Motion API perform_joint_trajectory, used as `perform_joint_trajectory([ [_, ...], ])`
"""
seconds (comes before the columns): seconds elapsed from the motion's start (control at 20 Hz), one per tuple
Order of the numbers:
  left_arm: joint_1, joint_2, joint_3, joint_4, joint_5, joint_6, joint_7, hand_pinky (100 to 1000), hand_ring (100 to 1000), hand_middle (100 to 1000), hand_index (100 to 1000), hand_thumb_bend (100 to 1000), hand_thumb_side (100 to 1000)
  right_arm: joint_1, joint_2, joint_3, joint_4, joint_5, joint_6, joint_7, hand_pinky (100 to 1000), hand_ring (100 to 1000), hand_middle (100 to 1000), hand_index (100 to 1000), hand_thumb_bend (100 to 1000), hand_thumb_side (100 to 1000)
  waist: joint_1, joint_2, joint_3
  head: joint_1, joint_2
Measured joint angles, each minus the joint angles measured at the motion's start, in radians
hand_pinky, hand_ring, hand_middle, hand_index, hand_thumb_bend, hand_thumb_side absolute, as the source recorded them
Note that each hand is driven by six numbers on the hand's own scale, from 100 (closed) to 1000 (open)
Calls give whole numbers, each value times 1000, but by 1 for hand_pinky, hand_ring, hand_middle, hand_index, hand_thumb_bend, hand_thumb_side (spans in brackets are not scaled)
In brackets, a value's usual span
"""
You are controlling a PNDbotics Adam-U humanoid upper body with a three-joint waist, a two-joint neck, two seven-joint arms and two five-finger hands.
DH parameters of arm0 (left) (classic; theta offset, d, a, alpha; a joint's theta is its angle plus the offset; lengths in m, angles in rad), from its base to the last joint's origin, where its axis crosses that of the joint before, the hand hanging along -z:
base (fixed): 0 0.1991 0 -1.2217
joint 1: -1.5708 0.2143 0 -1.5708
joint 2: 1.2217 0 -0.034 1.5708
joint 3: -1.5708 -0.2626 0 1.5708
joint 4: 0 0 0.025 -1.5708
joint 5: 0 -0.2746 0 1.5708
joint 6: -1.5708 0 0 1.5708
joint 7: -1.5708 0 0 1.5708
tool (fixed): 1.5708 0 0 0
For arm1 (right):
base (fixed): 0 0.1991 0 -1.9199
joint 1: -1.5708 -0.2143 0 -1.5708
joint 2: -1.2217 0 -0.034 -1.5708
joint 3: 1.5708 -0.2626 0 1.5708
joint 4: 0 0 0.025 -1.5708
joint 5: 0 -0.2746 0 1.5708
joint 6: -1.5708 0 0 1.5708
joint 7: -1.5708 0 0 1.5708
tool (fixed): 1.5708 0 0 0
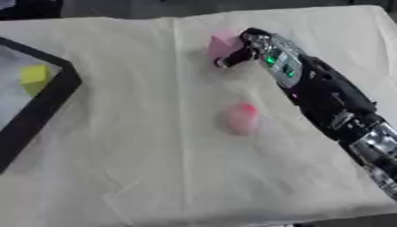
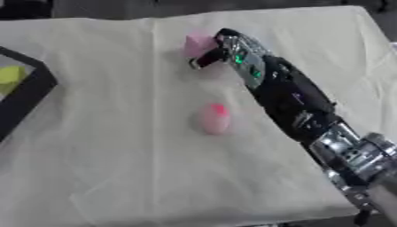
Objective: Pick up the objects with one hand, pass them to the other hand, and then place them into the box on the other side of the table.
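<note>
Pale cream cloth (image 1: pixel 139 146) is covering the bench, creased in a long fold running from far to near, with dark floor showing beyond the far edge.

At the left edge a black-rimmed box (image 1: pixel 48 97) is sitting on the cloth, only partly in view. A yellow block (image 1: pixel 34 76) is lying inside it, close to the far corner of the rim.

Near the middle of the bench a pinkish, rounded object (image 1: pixel 242 118) is resting on the cloth with a redder spot at its far end. It is lying apart from everything else, well right of the box and nearer than the other pink thing.

Farther away, a pink block (image 1: pixel 223 44) is sitting at the tips of the right hand (image 1: pixel 260 46). The hand's fingers are curling toward the block's right side, and a dark finger or thumb (image 1: pixel 235 57) is reaching under its near edge, touching it. Whether the fingers are actually closing round the block or merely lying against it cannot be told, nor whether the block is lifting off the cloth.

Right of that, the black right arm (image 2: pixel 298 104) is stretching diagonally from the near right corner toward the far middle, green lights glowing on the back of the hand and a silver joint showing close to the near edge.
</note>
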Motion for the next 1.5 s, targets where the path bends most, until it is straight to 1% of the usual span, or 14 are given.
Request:
perform_joint_trajectory([
  [0.35, 0, 0, 3, 0, 0, 0, 0, 747, 680, 613, 703, 330, 468, 33, -39, -9, -120, -117, 2, -9, 766, 666, 577, 690, 324, 366, 0, 0, -5, 4, 0],
  [0.65, 0, 1, 4, -1, 0, 0, 0, 747, 681, 614, 703, 332, 466, 73, -72, -12, -234, -203, -17, -43, 771, 653, 576, 694, 323, 326, 4, 0, -9, 5, 0],
  [0.8, 0, 1, 5, -1, 0, -1, 0, 747, 682, 614, 703, 333, 464, 94, -82, -12, -282, -246, -32, -66, 774, 626, 574, 695, 299, 316, 8, 0, -10, 8, 0],
  [1.0, 0, 1, 5, -7, 0, -2, -1, 747, 684, 614, 703, 333, 463, 129, -88, -11, -346, -320, -76, -110, 781, 608, 572, 696, 272, 315, 13, 0, -11, 11, 0],
  [1.15, 0, 2, 5, -17, 1, -6, -5, 747, 684, 613, 703, 333, 462, 156, -92, -12, -388, -368, -116, -159, 782, 597, 572, 696, 263, 310, 18, 0, -11, 14, 0],
  [1.2, 0, 2, 5, -23, 2, -7, -7, 746, 684, 613, 704, 353, 480, 164, -94, -12, -400, -381, -130, -176, 782, 594, 569, 695, 273, 309, 21, 0, -11, 15, 0],
  [1.25, 0, 4, 5, -29, 4, -9, -9, 746, 683, 613, 704, 333, 462, 170, -94, -12, -413, -392, -143, -194, 782, 592, 569, 695, 258, 301, 23, 0, -11, 17, 0],
  [1.5, 0, 20, 2, -73, 9, -21, -30, 746, 684, 614, 706, 342, 461, 208, -94, -15, -474, -444, -204, -264, 783, 582, 567, 695, 248, 292, 32, 7, -11, 21, 0],
])
